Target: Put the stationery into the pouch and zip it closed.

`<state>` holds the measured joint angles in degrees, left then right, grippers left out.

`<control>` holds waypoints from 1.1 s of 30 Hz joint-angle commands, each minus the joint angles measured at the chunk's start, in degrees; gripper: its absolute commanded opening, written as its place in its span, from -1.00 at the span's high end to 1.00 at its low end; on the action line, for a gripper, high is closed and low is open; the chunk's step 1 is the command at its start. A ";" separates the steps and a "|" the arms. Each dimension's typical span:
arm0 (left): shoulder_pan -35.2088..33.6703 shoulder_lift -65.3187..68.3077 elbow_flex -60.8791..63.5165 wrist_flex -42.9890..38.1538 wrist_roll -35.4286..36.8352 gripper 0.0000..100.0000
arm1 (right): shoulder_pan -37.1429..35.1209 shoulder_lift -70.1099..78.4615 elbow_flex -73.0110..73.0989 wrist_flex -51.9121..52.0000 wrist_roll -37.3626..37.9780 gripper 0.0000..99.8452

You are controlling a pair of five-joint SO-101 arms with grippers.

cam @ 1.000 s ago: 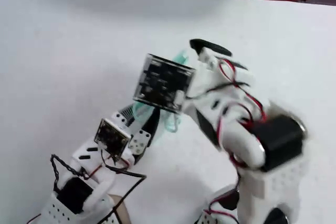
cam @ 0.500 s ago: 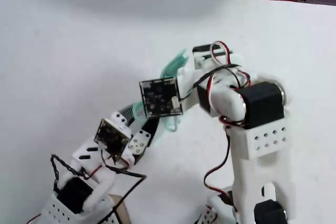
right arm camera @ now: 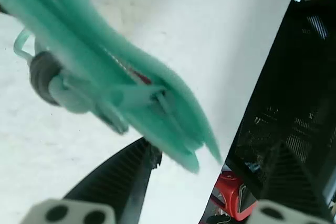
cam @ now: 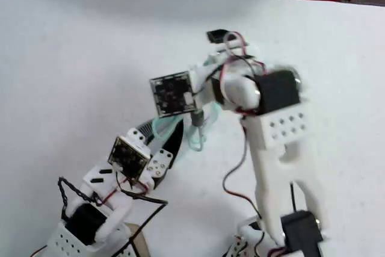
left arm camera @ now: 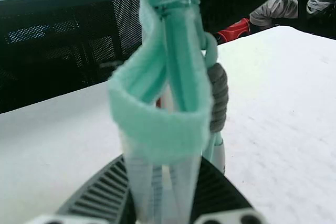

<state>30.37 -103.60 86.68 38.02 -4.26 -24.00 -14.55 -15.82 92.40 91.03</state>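
At table (cam: 72,46) centre, we log one green pouch (left arm camera: 157,124).
Left gripper (left arm camera: 163,182) clamps one end; right gripper (right arm camera: 215,166), jaws apart, straddles its other end.

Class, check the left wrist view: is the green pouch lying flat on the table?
No, the pouch stands upright, clamped between the jaws of the left gripper, rising above the table.

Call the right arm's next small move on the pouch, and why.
Probably ease the right gripper onto the zipper pull and take it. The left gripper is clamped on one end of the pouch, and the pull sits near the other end, by the right gripper. Red showing through the zip suggests it is not fully closed.
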 commanded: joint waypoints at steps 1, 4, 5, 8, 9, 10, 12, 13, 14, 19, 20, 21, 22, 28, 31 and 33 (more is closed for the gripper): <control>0.57 -0.84 -0.44 -1.32 -1.05 0.95 | -1.45 1.71 -4.92 3.38 4.84 0.45; 0.57 -0.84 -0.44 -1.41 -1.05 0.95 | -1.10 2.68 -7.03 4.88 6.95 0.68; 0.57 -0.84 -0.44 -1.41 -1.05 0.95 | -1.10 2.77 -7.30 5.05 6.77 0.78; 0.57 -0.84 -0.53 -1.49 -1.05 0.95 | -1.01 2.68 -7.30 5.32 6.86 0.96; 0.57 -0.84 -0.53 -1.49 -1.05 0.95 | -1.01 2.68 -7.21 5.41 6.77 0.93; 0.40 -0.84 -0.62 -1.49 -1.05 0.95 | -1.01 2.68 -7.21 5.41 6.68 0.95; 0.22 -0.84 -0.70 -1.49 -0.79 0.92 | -1.36 2.68 -7.21 5.67 5.19 0.96; 0.22 -0.84 -0.70 -1.49 -0.70 0.88 | -1.54 2.68 -7.38 5.76 3.34 0.96; 0.22 -0.84 -0.70 -1.41 -0.53 0.85 | -1.63 2.68 -7.47 5.76 1.49 0.96; -3.65 -0.84 -1.41 -0.97 6.77 0.72 | -2.42 2.68 -7.30 5.76 -7.47 0.96; -5.14 -0.84 -2.46 -0.18 7.74 0.71 | -2.42 2.68 -7.56 5.76 -10.20 0.96; -6.73 -0.84 -4.40 1.67 8.62 0.69 | -2.42 2.68 -7.65 5.76 -13.10 0.96; -8.04 -0.84 -6.95 4.22 9.41 0.68 | -2.42 2.59 -7.65 5.76 -15.82 0.96; -14.46 -0.84 -18.55 16.62 10.29 0.61 | -2.68 -0.75 -7.12 5.85 -28.75 0.96; -15.96 -0.84 -19.16 17.49 10.02 0.61 | -4.44 -5.05 -4.31 5.85 -30.42 0.96; -16.40 -0.75 -18.73 17.23 9.93 0.61 | -6.90 -8.92 0.97 5.85 -30.42 0.96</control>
<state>16.66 -103.52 71.56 55.25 5.05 -28.48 -17.63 -18.90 97.58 61.85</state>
